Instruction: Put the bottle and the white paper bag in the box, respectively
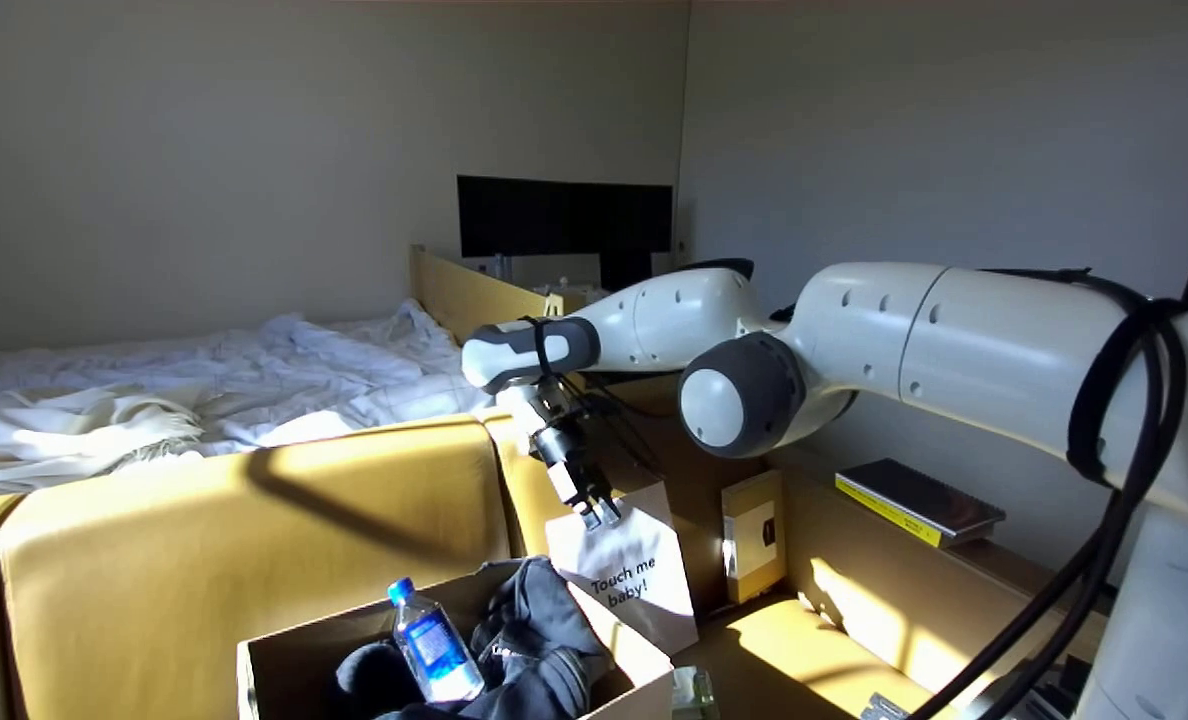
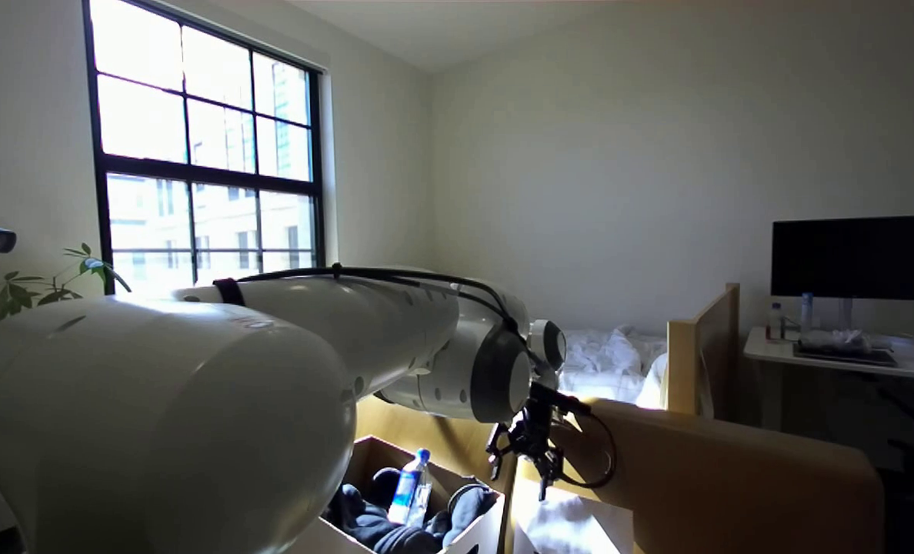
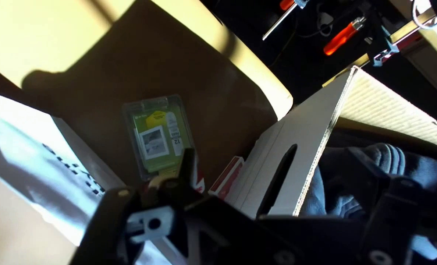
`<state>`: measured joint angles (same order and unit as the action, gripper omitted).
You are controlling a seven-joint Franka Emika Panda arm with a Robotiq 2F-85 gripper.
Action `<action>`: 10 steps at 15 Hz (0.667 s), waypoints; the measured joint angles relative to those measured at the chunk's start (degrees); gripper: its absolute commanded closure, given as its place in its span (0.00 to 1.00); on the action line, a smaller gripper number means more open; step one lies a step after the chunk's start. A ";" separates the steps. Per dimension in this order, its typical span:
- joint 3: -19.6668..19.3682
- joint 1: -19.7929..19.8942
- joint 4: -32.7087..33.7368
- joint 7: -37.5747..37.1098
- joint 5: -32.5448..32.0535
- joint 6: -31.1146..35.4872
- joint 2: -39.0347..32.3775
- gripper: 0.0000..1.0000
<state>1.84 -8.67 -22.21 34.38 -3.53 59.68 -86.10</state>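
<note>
The clear bottle [image 1: 437, 645] with its blue cap leans on dark clothes inside the cardboard box [image 1: 626, 640]; it also shows in an exterior view as the bottle [image 2: 405, 492]. Just right of the box, the white paper bag [image 1: 644, 590] stands upright against the sofa, lettering facing out. My gripper [image 2: 520, 473] hangs between box and bag with its fingers spread wide and nothing held. In an exterior view the gripper [image 1: 599, 518] overlaps the bag's upper part; contact cannot be told. In the wrist view the bag [image 3: 34, 173] lies left and the box wall [image 3: 303, 140] runs between the fingers.
Dark clothing [image 1: 554, 640] fills much of the box. A clear case with a green label [image 3: 159, 136] and a red-and-white packet [image 3: 227, 176] sit beside it on the sofa. A small carton [image 1: 754, 535] stands past the bag; a black notebook [image 1: 919, 495] rests on the armrest.
</note>
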 measured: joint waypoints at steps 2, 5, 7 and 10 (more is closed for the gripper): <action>0.56 1.54 -2.73 -4.10 1.49 0.01 -0.21 0.00; 1.48 3.54 -5.41 -9.62 4.15 -0.01 -0.05 0.00; 2.08 4.81 -6.73 -13.23 6.18 -0.01 0.05 0.00; 2.79 6.18 -7.40 -17.74 8.99 -0.01 0.17 0.00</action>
<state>4.63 -2.49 -29.61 16.63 5.47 59.67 -85.93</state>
